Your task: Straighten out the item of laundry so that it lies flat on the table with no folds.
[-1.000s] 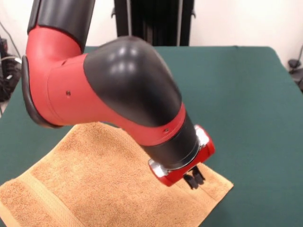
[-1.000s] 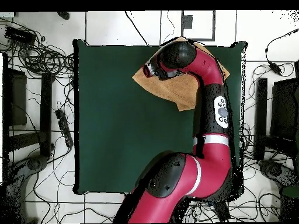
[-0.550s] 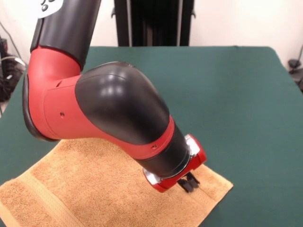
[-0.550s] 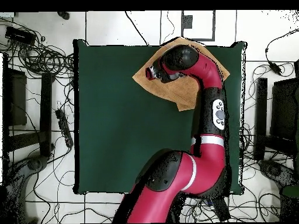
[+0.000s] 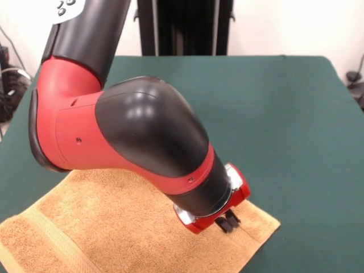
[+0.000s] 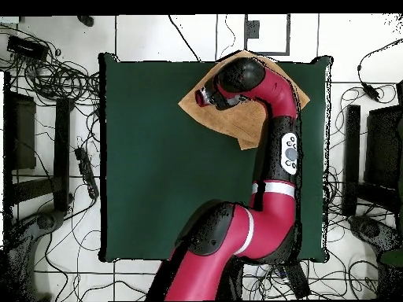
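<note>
- The towel (image 5: 114, 227) lay near one corner of the table (image 5: 284, 114), turned at an angle to the table's edges, with one of its ends reaching past the table's edge in the overhead view (image 6: 244, 114).
- What showed of the towel looked folded, with a second layer jutting out at a stepped edge in the overhead view, a paler woven band (image 5: 54, 239) running straight across one end and no ridge visible on the exposed cloth.
- A large part of the towel was hidden under the arm (image 5: 125, 136) in both views, so how the fold ran there could not be told.
- The corner of the towel nearest the gripper (image 5: 226, 220) lay flat on the green cloth, with a clean point.
- The gripper hung low over the towel close to that corner; its two dark fingertips stood close together, and nothing could be seen between them. Whether they touched the cloth, or pinched it, could not be told.
- Judged from this, the task did not look done: the towel was still folded. What seemed left was to unfold the towel and confirm the covered part lay smooth.
</note>
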